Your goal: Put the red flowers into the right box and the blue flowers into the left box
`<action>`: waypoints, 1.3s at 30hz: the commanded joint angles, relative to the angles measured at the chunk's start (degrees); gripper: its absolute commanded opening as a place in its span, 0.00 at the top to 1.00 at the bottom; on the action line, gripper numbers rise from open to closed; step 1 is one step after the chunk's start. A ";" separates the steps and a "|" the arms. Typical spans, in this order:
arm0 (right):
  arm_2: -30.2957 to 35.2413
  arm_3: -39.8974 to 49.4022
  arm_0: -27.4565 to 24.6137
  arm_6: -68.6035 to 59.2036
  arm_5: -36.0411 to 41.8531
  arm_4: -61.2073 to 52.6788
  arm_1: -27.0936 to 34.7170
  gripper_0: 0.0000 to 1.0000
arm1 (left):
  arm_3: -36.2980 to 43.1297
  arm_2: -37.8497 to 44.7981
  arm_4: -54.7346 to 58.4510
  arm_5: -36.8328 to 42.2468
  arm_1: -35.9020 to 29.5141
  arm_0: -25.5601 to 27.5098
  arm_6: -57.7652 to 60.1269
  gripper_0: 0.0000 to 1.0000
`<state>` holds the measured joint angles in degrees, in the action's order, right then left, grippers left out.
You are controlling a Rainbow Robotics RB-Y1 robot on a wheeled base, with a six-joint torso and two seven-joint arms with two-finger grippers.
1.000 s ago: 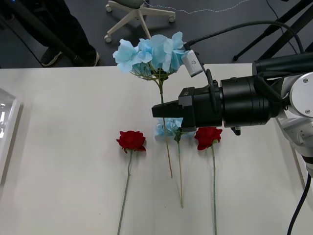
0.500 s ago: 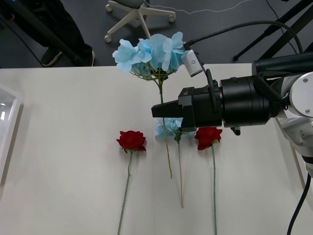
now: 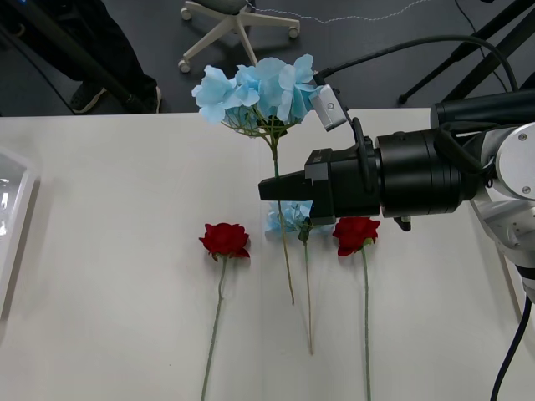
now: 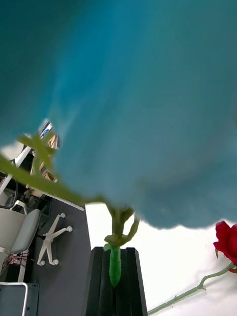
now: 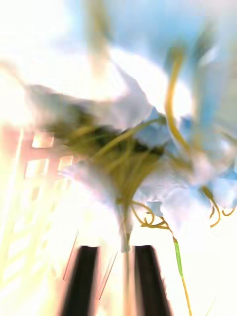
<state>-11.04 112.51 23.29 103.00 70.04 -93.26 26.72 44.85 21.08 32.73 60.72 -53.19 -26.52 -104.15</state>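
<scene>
Held blue flower (image 3: 255, 88): lifted above the table (image 3: 117, 167), stem hanging straight down.
Right gripper (image 3: 269, 189): reaching in from the right, black jaws clamped on that stem partway down.
Second blue flower (image 3: 288, 219): lying flat under the right gripper, between the roses.
Left rose (image 3: 224, 240), right rose (image 3: 354, 233): both flat on the table.
White box (image 3: 10, 225): at the table's left edge.
Left gripper (image 5: 116, 252): close under a blurred blue bloom; I cannot tell its grip.

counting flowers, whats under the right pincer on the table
A blue flower lies there, head partly covered by the right pincer, which grips a raised flower. A rose head shows below the arm.
</scene>
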 commanded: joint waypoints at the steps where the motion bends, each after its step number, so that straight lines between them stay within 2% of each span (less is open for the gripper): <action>1: -0.30 1.05 1.50 0.71 -0.35 -0.95 -0.26 1.00 | 2.79 -1.22 1.46 3.79 -1.39 -1.43 -0.35 0.00; 9: -0.30 1.05 1.41 0.71 -0.35 -0.95 -0.35 1.00 | 17.11 1.16 4.01 22.78 -1.39 -1.43 0.00 0.00; 12: -0.30 1.05 1.50 0.62 -0.35 -0.95 -0.26 1.00 | 24.23 0.72 8.67 31.48 -1.39 -1.43 0.35 0.00; 18: -0.30 1.13 1.50 0.71 -0.43 -1.13 -0.35 1.00 | 33.46 -2.10 22.29 42.20 -0.77 -1.61 1.58 0.00; 21: -0.30 1.05 1.50 0.71 -0.35 -1.13 -0.26 1.00 | 33.81 -2.01 31.87 45.02 0.81 -1.69 2.20 0.00; 26: -0.30 1.05 1.50 0.71 -0.35 -1.13 -0.26 1.00 | 33.90 -1.92 41.72 49.28 5.47 -1.61 2.37 0.00; 33: -0.30 1.05 1.50 0.62 -0.43 -1.13 -0.26 1.00 | 33.81 -2.01 52.26 49.28 11.71 -0.73 0.44 0.00; 39: -0.30 1.05 1.50 0.62 -0.52 -1.13 -0.26 1.00 | 33.81 -5.70 64.83 49.28 13.29 1.91 -5.45 0.00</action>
<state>-11.11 112.43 23.37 103.00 70.03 -93.60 26.56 77.62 17.08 95.57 109.68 -40.40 -25.96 -104.15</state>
